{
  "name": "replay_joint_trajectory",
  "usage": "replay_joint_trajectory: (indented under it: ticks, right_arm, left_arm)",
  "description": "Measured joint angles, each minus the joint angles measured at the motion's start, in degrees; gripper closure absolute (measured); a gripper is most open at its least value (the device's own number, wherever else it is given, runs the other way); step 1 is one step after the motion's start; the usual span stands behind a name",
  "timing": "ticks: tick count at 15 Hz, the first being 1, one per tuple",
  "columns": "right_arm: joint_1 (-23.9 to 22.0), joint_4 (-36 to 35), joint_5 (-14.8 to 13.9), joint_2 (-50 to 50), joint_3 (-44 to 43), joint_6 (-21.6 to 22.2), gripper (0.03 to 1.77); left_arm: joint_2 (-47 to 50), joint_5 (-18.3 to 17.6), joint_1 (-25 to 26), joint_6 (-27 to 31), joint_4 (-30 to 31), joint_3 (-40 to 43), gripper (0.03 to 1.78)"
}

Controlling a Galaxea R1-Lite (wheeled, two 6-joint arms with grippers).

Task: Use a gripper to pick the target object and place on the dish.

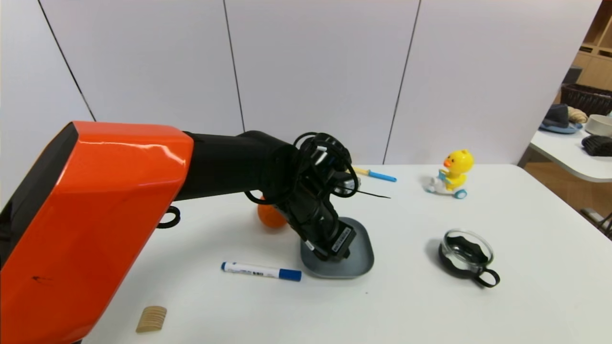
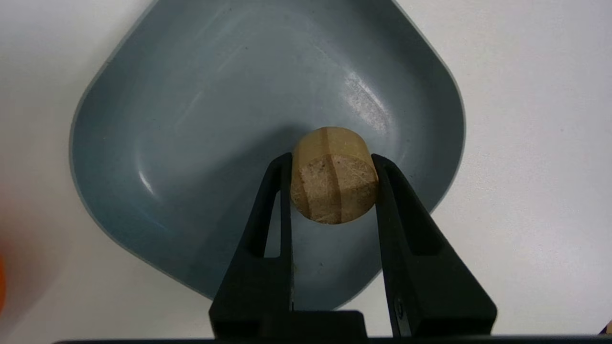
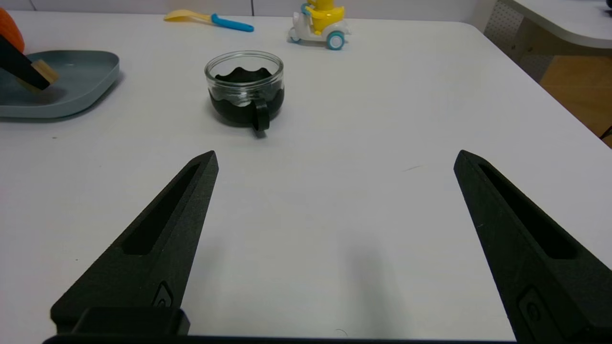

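Note:
My left gripper [image 2: 330, 162] is shut on the small tan wooden cylinder [image 2: 333, 181], its two black fingers pressed against the cylinder's sides. It holds the cylinder over the grey-blue dish [image 2: 181, 119], close to the dish's floor. In the head view the left arm reaches down onto the dish [image 1: 361, 260] and hides the cylinder. From the right wrist view the cylinder [image 3: 45, 71] shows at the dish [image 3: 81, 81], with a left finger beside it. My right gripper [image 3: 334, 160] hangs open above bare table, far from the dish.
An orange [image 1: 270, 217] lies just to the back left of the dish. A blue marker [image 1: 260, 271] lies to its left front, a ridged wooden wedge [image 1: 151, 318] near the front edge. A glass cup in a black holder [image 1: 467, 253], a yellow duck toy [image 1: 452, 174] and a yellow-blue spoon [image 1: 377, 175] stand further right and back.

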State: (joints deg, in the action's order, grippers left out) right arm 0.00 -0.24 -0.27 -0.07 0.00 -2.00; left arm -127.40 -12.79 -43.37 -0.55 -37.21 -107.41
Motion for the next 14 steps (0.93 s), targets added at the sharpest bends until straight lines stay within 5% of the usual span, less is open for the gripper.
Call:
replay_joint_trajectory:
  ticks: [6,14]
  right_arm:
    - [0.0,0.0,0.0,0.0,0.0,0.0,0.09]
    - [0.0,0.0,0.0,0.0,0.0,0.0,0.09]
  left_arm:
    - [-1.2,0.5,0.0,0.1,-0.1,0.0,1.3]
    - [-1.0,1.7,0.0,0.1,1.4,-0.6,0.55]
